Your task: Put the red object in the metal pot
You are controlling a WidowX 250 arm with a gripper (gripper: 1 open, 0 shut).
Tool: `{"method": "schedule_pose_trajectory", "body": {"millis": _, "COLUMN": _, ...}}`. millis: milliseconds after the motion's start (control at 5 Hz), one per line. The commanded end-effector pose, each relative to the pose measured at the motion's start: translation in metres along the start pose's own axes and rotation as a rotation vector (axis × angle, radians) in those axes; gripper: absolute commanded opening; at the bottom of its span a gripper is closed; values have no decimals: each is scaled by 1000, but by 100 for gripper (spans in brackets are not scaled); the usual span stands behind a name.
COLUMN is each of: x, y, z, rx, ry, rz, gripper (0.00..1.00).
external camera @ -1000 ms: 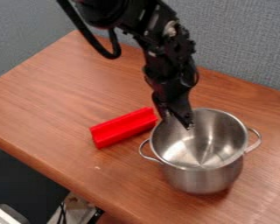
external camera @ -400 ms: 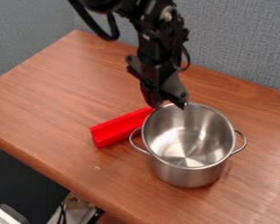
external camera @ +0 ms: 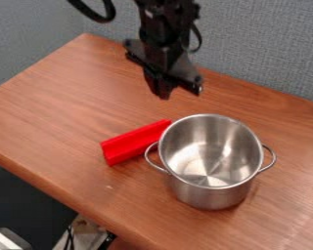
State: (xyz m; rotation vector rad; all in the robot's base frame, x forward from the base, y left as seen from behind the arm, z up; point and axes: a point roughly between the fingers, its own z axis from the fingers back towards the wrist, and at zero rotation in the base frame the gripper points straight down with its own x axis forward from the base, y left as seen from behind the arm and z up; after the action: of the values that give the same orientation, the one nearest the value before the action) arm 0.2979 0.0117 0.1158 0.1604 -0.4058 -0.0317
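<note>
The red object [external camera: 134,143] is a bright red bar lying flat on the wooden table, slanted, just left of the metal pot [external camera: 205,195]. Its right end lies next to the pot's left side handle. The shiny pot stands upright at the front right with nothing visible inside. My gripper [external camera: 178,91] hangs above the table behind both, clear of the pot rim and the bar. Its dark fingers look slightly apart and hold nothing.
The brown table top [external camera: 55,107] ends in a front edge close to the pot and bar, with a drop to the floor below. A grey wall [external camera: 28,29] stands behind. Black cables hang from the arm at the top.
The gripper was down at the pot's rim, and the pot slid a little left toward the red bar. It has since let go and risen up and back-left.
</note>
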Motion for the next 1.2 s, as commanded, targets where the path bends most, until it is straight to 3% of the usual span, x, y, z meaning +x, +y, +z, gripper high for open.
{"method": "schedule_pose_trajectory", "body": {"millis": 0, "x": 20, "y": 6, "z": 31, "rx": 27, "ry": -92, "rz": 64, "gripper": 100}}
{"method": "schedule_pose_trajectory", "body": {"millis": 200, "x": 11, "y": -11, "z": 36, "rx": 12, "ry": -91, "rz": 62, "gripper": 100}}
{"method": "schedule_pose_trajectory", "body": {"millis": 400, "x": -7, "y": 3, "z": 36, "rx": -60, "ry": -15, "rz": -44, "gripper": 100}}
{"method": "schedule_pose_trajectory", "body": {"millis": 600, "x": -25, "y": 0, "z": 20, "rx": -60, "ry": -32, "rz": -69, "gripper": 100}}
{"method": "schedule_pose_trajectory", "body": {"millis": 1000, "x": -44, "y": 11, "z": 31, "rx": -133, "ry": 5, "rz": -264, "gripper": 100}}
